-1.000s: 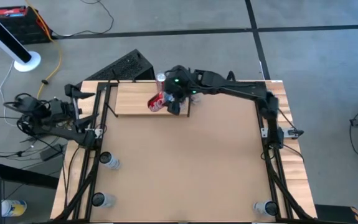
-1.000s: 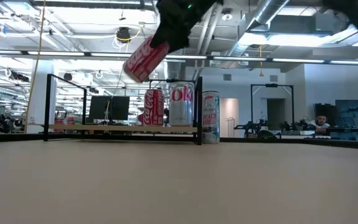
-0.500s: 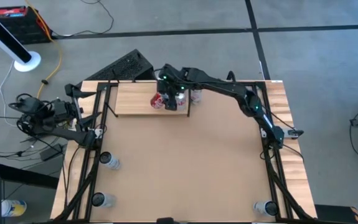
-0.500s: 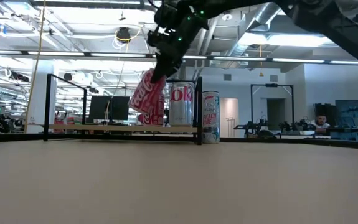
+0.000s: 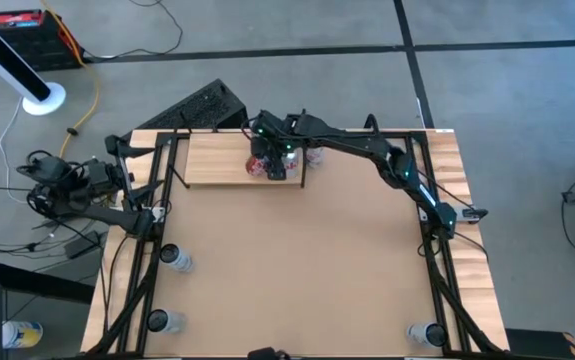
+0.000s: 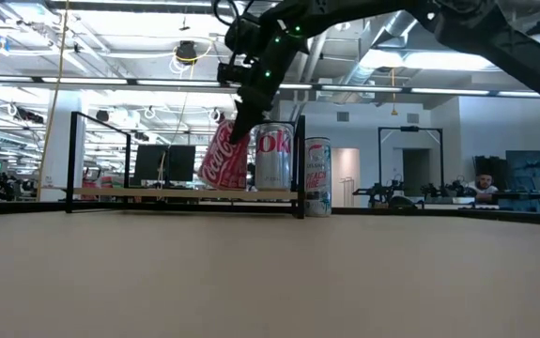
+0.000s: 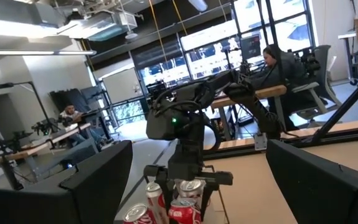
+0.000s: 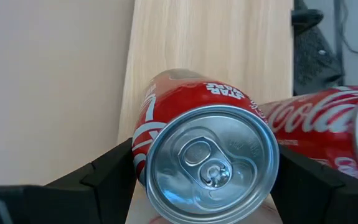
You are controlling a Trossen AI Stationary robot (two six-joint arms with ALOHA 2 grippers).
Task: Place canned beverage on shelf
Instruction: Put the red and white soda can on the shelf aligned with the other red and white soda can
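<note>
On the bench (image 5: pixel 297 260), the left gripper (image 5: pixel 39 190) waits spread wide off the left edge. Farther back, the right gripper (image 6: pixel 241 89) pinches a red cola can (image 6: pixel 224 155) by its upper sides, tilted, base close to or just touching the shelf (image 5: pixel 212 160). Beyond stand another red can (image 8: pixel 315 118), a silver can (image 6: pixel 272 157) and a slim can (image 6: pixel 317 164). The can looks stiff, smooth and slippery, its thin wall likely to dent; a mid-body grip seems safest

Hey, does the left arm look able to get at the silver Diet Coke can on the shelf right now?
Probably not easily. The left gripper is parked off the table's left edge, and the right gripper, holding the red can, crowds the silver can.
</note>
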